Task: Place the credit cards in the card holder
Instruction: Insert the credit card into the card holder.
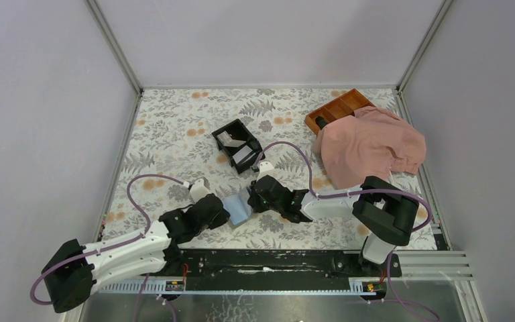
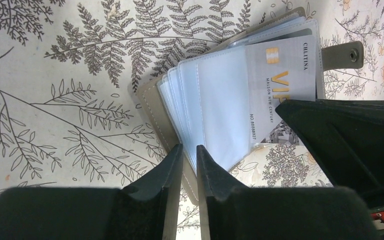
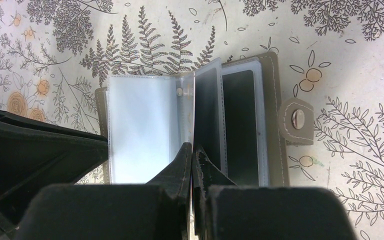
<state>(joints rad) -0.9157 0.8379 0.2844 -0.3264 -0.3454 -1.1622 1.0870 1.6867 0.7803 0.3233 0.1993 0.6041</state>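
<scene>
a flowered cloth (image 1: 174, 127) covers the table. toward the back stands a black box (image 1: 253, 137) with two compartments, pale cards (image 1: 243, 156) lying inside it. at the far right a brown divided tray (image 1: 342, 106) is partly buried under a crumpled pink cloth (image 1: 369, 147). none of these sits between the arms and their work; the box is just behind it.

the card holder (image 2: 152, 107) lies open on the cloth near the front middle, between the two grippers, its clear sleeves fanned out. one silver card (image 2: 285, 85) marked vip sits in a sleeve on the side of the snap tab (image 2: 342, 54).

the left arm stretches low from the near left corner toward the middle. the left gripper (image 2: 190, 160) hangs over the holder's edge with its jaws a narrow gap apart; i cannot tell whether they touch it.

the right arm folds back from the near right and reaches leftward, close to the table. the right gripper (image 3: 192, 152) has its jaws pressed together on the lower edge of one sleeve (image 3: 207, 110), which stands up from the rest.
</scene>
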